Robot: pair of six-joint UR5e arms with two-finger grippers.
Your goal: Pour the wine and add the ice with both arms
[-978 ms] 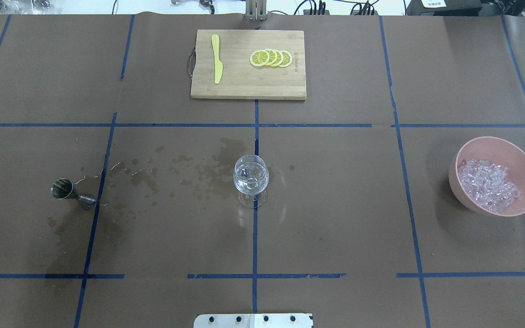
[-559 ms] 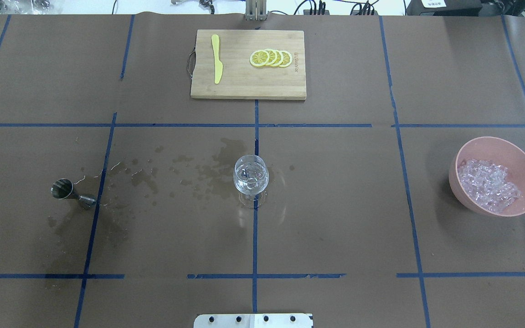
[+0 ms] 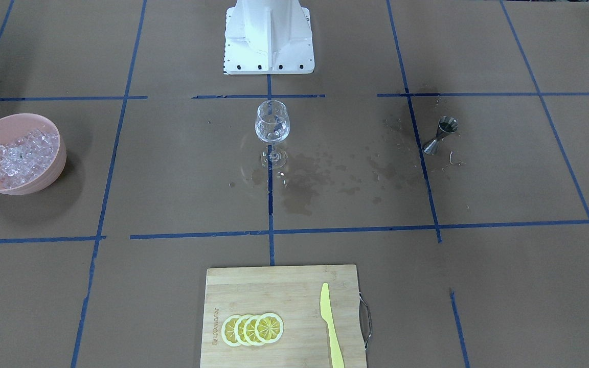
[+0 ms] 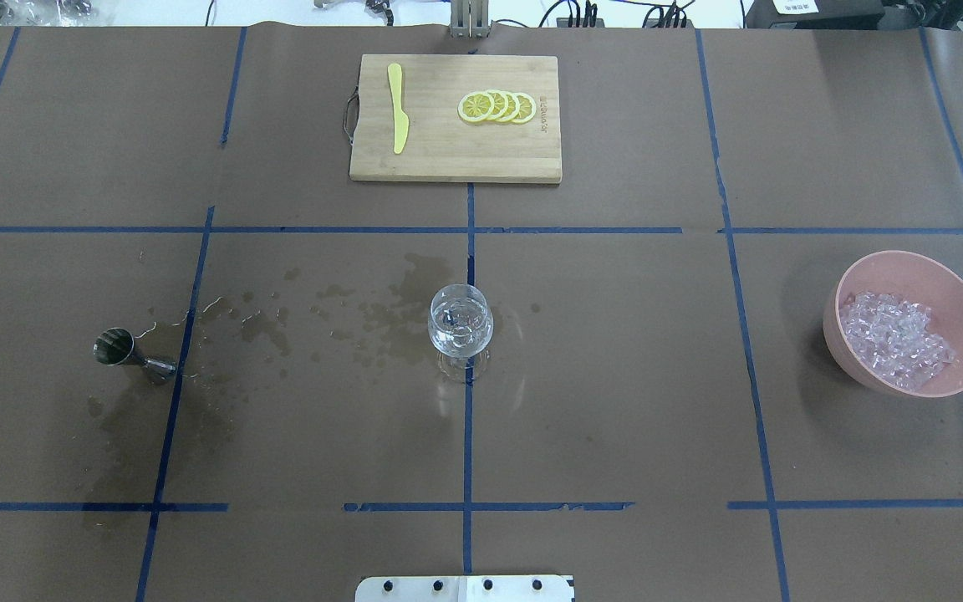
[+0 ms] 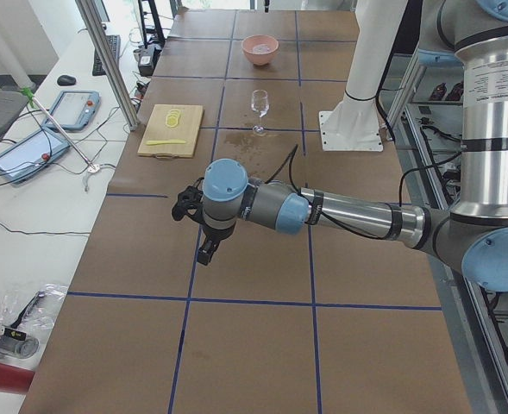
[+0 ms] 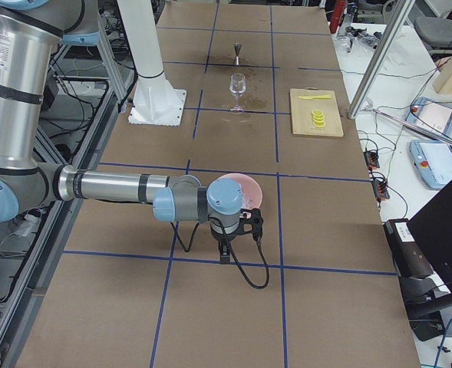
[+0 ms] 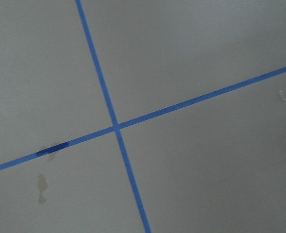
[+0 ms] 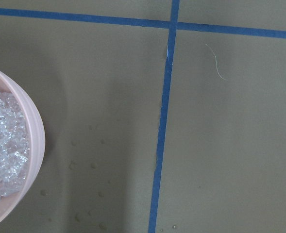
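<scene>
The left arm [image 5: 357, 211] and right arm [image 6: 110, 186] are silver-grey tubes with pale blue joint caps [image 5: 225, 179] (black cables [image 6: 255, 282] loop at the wrists). The white pedestal [image 3: 269, 36] has dark screws [image 3: 259, 67].

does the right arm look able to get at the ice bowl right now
Probably yes: the right arm hangs right beside the pink bowl of ice, with only bare table between.

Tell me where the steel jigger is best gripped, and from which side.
Grip the jigger at its narrow waist, level, from the robot's left side, where it stands. It is upright, with cones flaring above and below, so a waist hold probably cannot slip and leaves the mouth clear.
</scene>
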